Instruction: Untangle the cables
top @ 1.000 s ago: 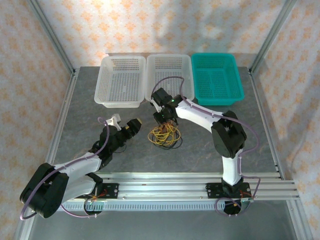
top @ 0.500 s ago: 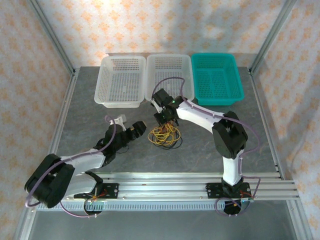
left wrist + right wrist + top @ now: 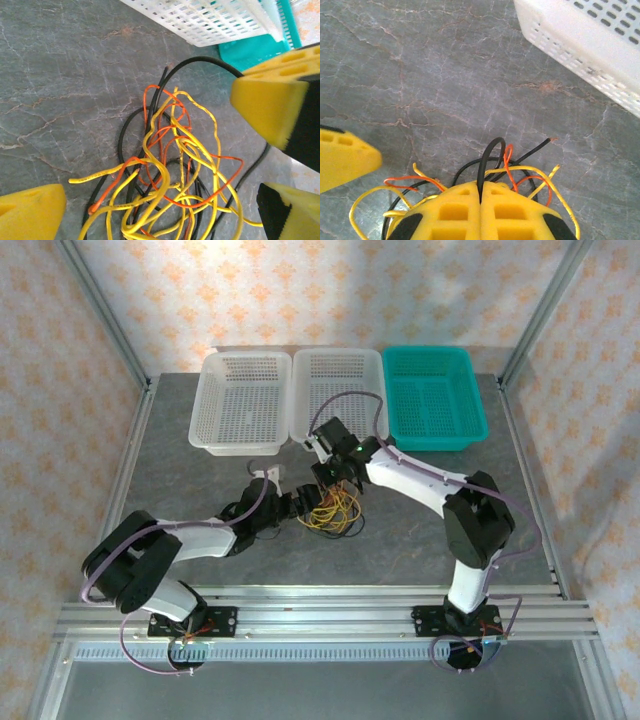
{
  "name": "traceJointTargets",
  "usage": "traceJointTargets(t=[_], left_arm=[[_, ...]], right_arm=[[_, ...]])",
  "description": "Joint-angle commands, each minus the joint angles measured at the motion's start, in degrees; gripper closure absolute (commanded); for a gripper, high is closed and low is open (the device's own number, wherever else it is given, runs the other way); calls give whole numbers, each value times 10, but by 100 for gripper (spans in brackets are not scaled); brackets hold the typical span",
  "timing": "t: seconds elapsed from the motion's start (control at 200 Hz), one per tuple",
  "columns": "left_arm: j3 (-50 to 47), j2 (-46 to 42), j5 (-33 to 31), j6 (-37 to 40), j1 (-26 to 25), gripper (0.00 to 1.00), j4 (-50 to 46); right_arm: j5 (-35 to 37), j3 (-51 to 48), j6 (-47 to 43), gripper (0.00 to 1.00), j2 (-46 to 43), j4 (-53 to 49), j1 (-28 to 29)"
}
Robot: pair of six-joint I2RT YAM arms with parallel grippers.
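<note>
The cables (image 3: 334,511) lie as one yellow, black and orange-red tangle on the grey table, just in front of the middle basket. My right gripper (image 3: 336,480) stands over the tangle's far side. In the right wrist view it (image 3: 480,194) is shut on a black cable (image 3: 488,152) that loops up from between the yellow pads. My left gripper (image 3: 303,502) is at the tangle's left edge, open. In the left wrist view the cables (image 3: 172,165) lie between its wide-apart fingertips (image 3: 37,212), and none of them touches a pad.
Three baskets line the back of the table: a white basket (image 3: 245,400), a second white basket (image 3: 340,380) right behind the tangle, and a teal basket (image 3: 432,395). The right gripper's yellow finger (image 3: 272,102) shows close by in the left wrist view.
My left arm has reached right across the table until its gripper sits at the tangle. The right gripper has closed on the black cable.
</note>
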Motion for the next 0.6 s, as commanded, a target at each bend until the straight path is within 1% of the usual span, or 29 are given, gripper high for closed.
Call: traceJointTargets(t=[0.0, 0.14, 0.26, 0.36, 0.596], left_arm=[[24, 21, -1, 19, -4, 1, -3], [42, 43, -16, 17, -4, 1, -4], [67, 64, -19, 20, -3, 1, -5], [75, 79, -19, 18, -3, 1, 7], [96, 111, -22, 22, -4, 1, 3]], right_arm=[[-29, -14, 15, 100, -29, 29, -13], [-55, -25, 20, 100, -43, 43, -23], [-74, -34, 32, 100, -51, 54, -32], [-96, -41, 41, 100, -62, 66, -44], [-138, -45, 49, 100, -84, 76, -64]])
